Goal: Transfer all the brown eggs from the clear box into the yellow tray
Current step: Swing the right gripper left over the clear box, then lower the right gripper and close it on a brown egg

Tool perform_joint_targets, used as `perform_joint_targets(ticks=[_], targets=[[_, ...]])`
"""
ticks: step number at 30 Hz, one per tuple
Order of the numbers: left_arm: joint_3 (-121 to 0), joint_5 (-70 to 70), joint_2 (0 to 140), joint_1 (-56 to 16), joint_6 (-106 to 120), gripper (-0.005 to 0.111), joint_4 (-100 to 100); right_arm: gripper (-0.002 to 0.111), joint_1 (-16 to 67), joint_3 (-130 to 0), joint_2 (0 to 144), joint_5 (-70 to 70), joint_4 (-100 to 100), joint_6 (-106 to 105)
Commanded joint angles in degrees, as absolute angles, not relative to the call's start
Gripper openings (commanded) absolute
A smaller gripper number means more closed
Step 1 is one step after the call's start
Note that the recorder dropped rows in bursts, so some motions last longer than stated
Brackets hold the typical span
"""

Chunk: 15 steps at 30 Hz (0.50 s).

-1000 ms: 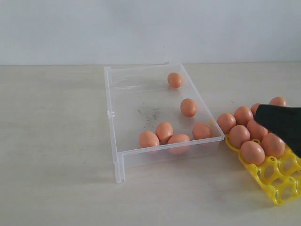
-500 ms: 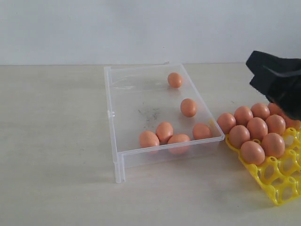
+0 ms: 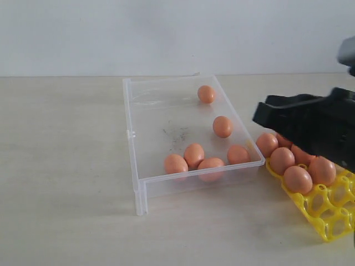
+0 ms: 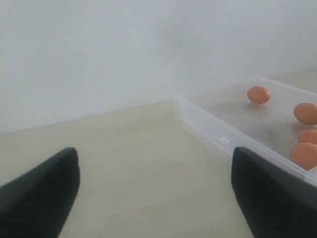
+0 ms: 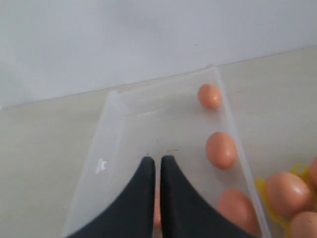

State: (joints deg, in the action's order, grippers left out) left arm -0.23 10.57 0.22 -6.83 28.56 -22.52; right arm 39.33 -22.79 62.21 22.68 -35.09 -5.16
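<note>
- Pale table [image 3: 66,166] under a white wall [image 3: 166,33] — the clear box [image 3: 128,133] sits mid-scene
- Six brown eggs [image 3: 222,126] lie in the box: four clustered toward 6 o'clock, two toward 1 o'clock
- Yellow tray [image 3: 333,216] at the box's 4 o'clock, with more eggs seated in its cups
- Right gripper [image 3: 262,114] hangs over the tray — fingers pressed together, empty
- Left gripper [image 4: 153,163]: fingers spread wide, nothing between them

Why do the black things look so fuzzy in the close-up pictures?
Left wrist view: the open left tool sits very near the lens, so its edges blur. Right wrist view: same for the shut right tool; the brown eggs look sharper.
</note>
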Motion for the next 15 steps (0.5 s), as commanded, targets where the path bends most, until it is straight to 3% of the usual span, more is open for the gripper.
perform_joint_targets(ticks=[1,8,10,13,15], targets=[[0.0,10.2,0.0,-7.2,28.1,0.078,-22.9,0.0,39.1,-30.6,71.7,16.4,-24.7,-2.9],[0.0,10.2,0.0,-7.2,28.1,0.078,-22.9,0.005,34.3,-51.1,87.9,-7.8,-24.8,-15.4],[0.0,10.2,0.0,-7.2,28.1,0.078,-22.9,0.017,32.0,-56.9,91.6,-14.4,-24.9,-15.4],[0.0,10.2,0.0,-7.2,28.1,0.078,-22.9,0.049,28.1,-64.4,96.8,-21.3,-24.8,-11.9],[0.0,10.2,0.0,-7.2,28.1,0.078,-22.9,0.058,26.0,-68.0,99.4,-23.8,-22.7,-6.5]])
